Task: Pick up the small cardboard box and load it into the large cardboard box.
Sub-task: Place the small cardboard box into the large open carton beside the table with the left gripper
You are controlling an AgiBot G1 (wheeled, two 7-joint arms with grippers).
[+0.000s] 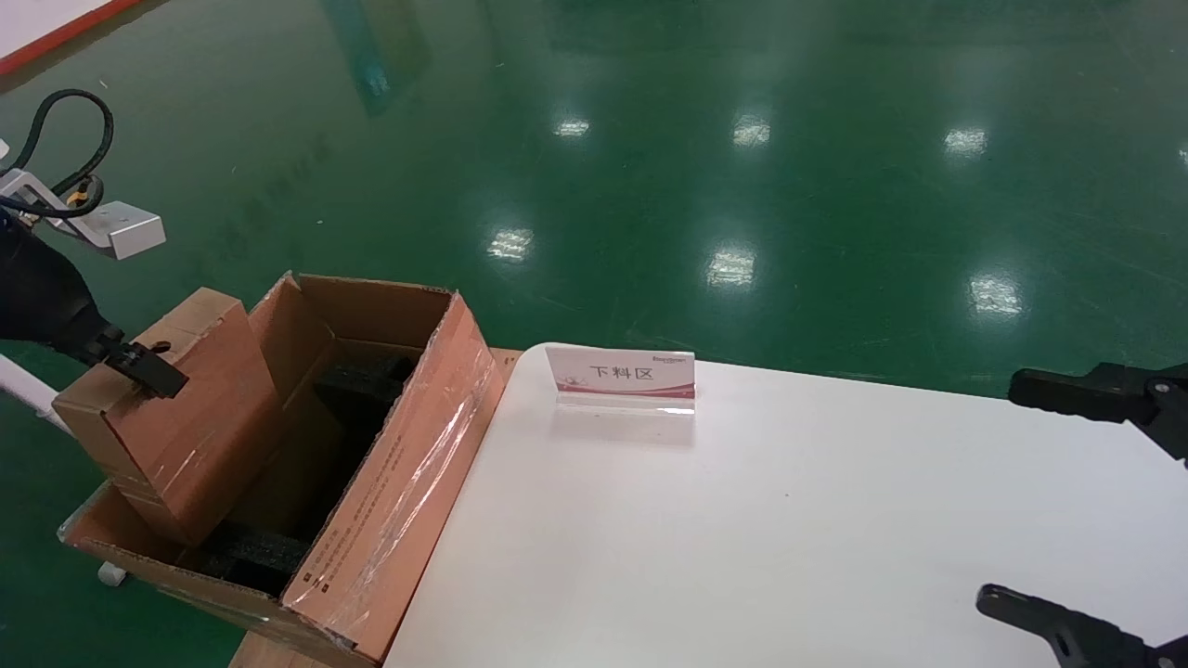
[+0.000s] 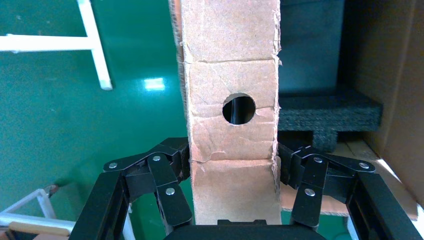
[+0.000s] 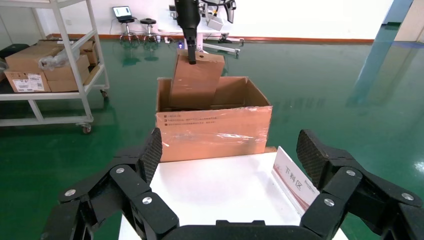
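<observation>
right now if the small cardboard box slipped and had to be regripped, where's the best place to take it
Probably where the left gripper has it now: across the narrow end face with the round hole, fingers on the two broad sides. The small cardboard box stands tilted, lower end inside the large cardboard box, so only that upper end is reachable, coming from above. The right gripper hangs open over the table.
</observation>
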